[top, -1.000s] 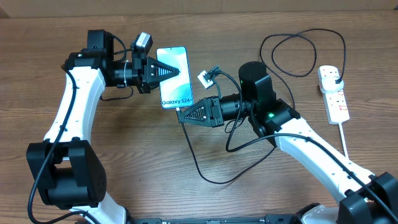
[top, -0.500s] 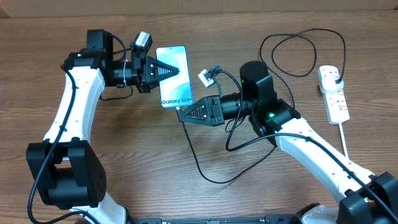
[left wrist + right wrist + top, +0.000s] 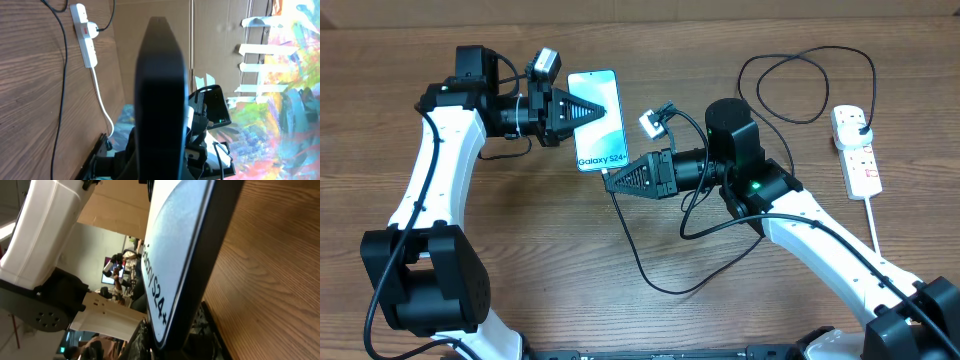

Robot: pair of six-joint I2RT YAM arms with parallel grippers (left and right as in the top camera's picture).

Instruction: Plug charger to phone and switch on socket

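Note:
My left gripper [image 3: 582, 110] is shut on the phone [image 3: 603, 140] and holds it lifted, screen up, with "Galaxy S24+" showing. In the left wrist view the phone [image 3: 160, 90] is a dark edge-on slab. My right gripper [image 3: 612, 181] is shut on the connector end of the charger cable [image 3: 638, 270], right at the phone's near short edge. In the right wrist view the phone [image 3: 175, 240] fills the frame above the jaws [image 3: 172, 347], and the connector tip is hidden. The charger's white plug [image 3: 857, 123] sits in the white socket strip [image 3: 857, 150] at the far right.
The black cable loops across the table at the back right [image 3: 800, 85] and in front of the right arm. The strip's thick white cord [image 3: 873, 225] runs toward the front edge. A cardboard wall [image 3: 720, 10] borders the far side. The strip also shows in the left wrist view [image 3: 84, 35].
The left gripper has shifted the phone slightly up and left. The right gripper has followed with the connector, staying at the phone's near edge.

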